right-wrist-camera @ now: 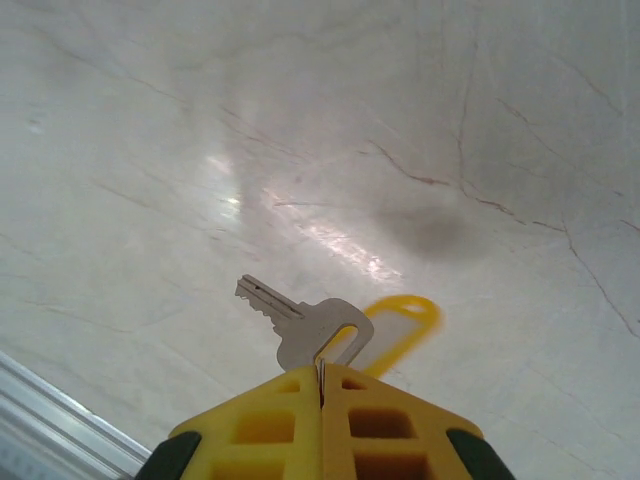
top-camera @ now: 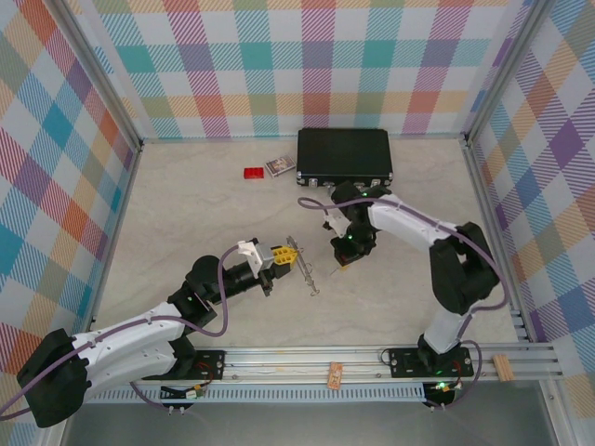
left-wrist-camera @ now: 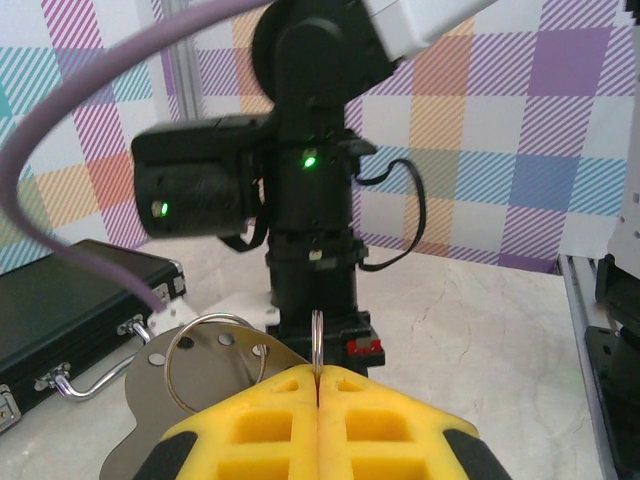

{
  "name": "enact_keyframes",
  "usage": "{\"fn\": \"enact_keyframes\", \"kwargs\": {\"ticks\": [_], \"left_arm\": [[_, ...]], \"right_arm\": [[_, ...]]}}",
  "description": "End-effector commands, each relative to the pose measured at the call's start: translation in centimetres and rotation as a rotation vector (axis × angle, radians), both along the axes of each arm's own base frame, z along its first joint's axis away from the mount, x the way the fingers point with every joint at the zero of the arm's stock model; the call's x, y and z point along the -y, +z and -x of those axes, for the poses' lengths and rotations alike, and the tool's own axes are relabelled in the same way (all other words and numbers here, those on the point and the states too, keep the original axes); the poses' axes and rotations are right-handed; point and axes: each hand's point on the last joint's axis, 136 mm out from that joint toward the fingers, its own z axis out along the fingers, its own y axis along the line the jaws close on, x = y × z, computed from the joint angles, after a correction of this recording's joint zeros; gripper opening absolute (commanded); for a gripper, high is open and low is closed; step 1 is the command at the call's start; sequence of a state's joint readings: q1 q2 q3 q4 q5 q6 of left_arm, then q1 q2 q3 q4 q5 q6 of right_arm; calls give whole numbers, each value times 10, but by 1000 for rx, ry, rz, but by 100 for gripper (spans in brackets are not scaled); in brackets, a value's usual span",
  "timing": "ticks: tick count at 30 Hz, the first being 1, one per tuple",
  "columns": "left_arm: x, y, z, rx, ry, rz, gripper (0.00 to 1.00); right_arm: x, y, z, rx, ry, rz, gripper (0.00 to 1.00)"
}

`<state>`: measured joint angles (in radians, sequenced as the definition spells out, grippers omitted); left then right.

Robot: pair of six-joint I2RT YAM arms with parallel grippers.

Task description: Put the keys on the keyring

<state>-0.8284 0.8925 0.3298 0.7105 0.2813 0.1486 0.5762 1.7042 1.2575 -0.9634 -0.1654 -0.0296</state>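
My left gripper (top-camera: 282, 256) is shut on the keyring (top-camera: 302, 265), holding it above the middle of the table. In the left wrist view the yellow fingertips (left-wrist-camera: 290, 395) pinch a thin grey ring (left-wrist-camera: 317, 345) seen edge-on. A second ring (left-wrist-camera: 190, 355) and a flat metal plate with holes (left-wrist-camera: 160, 410) hang to its left. My right gripper (top-camera: 345, 259) hovers just right of the keyring. In the right wrist view it (right-wrist-camera: 321, 372) is shut at the head of the silver key (right-wrist-camera: 300, 322), and a yellow tag (right-wrist-camera: 398, 322) hangs behind it above the table.
A black case (top-camera: 344, 156) with a silver handle (left-wrist-camera: 85, 380) lies at the back. A small red block (top-camera: 252, 173) and a small box (top-camera: 280, 166) sit left of it. Two wooden pieces (top-camera: 335, 375) rest on the front rail. Checked walls close in three sides.
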Motion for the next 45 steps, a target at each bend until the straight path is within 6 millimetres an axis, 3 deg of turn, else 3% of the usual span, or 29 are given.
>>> {"fn": "enact_keyframes", "kwargs": {"ticks": [1, 7, 10, 15, 19, 28, 33, 37, 45], "left_arm": [[-2, 22, 3, 37, -17, 65, 0], [0, 30, 0, 30, -14, 85, 0], [3, 32, 0, 21, -27, 75, 0], [7, 37, -2, 19, -35, 70, 0], [10, 39, -4, 11, -40, 63, 0], [13, 39, -7, 8, -40, 61, 0], [10, 37, -6, 10, -30, 60, 0], [8, 33, -6, 10, -21, 63, 0], [4, 32, -4, 18, -14, 55, 0]], "right_arm": [[-19, 33, -8, 120, -35, -191, 0], [-35, 104, -18, 450, -39, -491, 0], [-33, 130, -18, 600, -32, -579, 0], [-29, 161, -9, 814, 20, -715, 0], [-24, 173, -7, 915, 4, -773, 0], [-19, 160, -7, 896, -29, -759, 0], [-11, 105, -20, 668, -100, -520, 0], [-9, 66, -25, 580, -169, -461, 0], [0, 15, -27, 334, -231, -233, 0]]}}
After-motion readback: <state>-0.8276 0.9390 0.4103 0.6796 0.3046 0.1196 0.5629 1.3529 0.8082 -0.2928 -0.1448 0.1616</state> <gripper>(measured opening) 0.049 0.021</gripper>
